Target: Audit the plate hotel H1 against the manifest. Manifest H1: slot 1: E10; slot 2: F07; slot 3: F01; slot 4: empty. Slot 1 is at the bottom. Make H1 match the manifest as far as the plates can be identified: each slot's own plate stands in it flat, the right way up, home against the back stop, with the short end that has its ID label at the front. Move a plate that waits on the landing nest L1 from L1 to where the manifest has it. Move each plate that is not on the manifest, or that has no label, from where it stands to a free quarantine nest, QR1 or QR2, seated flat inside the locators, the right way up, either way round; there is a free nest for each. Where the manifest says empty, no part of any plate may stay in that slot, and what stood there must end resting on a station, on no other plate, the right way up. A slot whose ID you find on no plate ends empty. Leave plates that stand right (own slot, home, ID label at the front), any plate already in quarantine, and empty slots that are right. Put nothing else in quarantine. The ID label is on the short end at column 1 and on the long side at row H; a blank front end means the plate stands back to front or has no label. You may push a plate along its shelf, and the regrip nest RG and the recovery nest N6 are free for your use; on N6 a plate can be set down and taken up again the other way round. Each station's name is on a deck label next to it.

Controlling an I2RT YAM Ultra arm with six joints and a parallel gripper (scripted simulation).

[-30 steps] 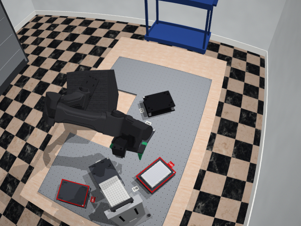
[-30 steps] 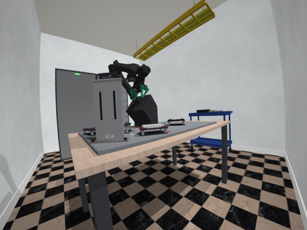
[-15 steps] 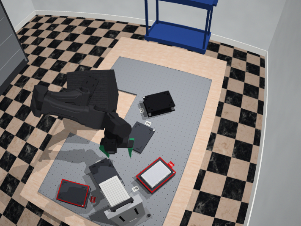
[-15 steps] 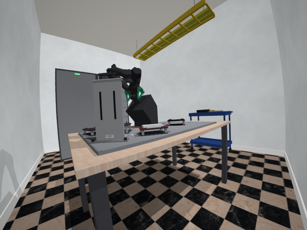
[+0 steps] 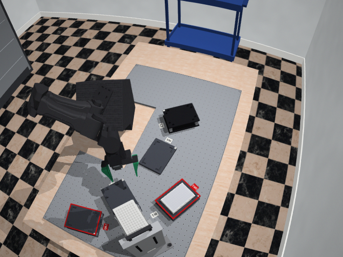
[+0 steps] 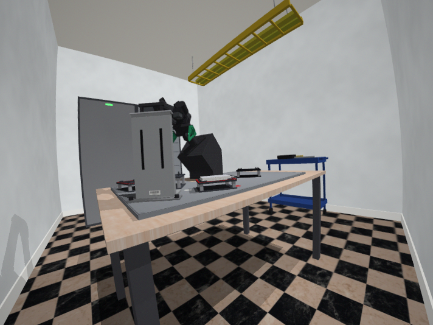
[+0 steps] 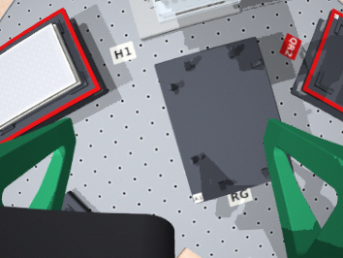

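Wrist: open gripper (image 7: 171,151) above RG nest (image 7: 222,119)

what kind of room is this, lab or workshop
Most likely a small lab automation cell: a grey slotted plate hotel tower, a white well plate on a red-framed nest, and a black robot arm with an open green-fingered gripper.

Checkered floor (image 6: 280,272), blue cart (image 5: 167,21)
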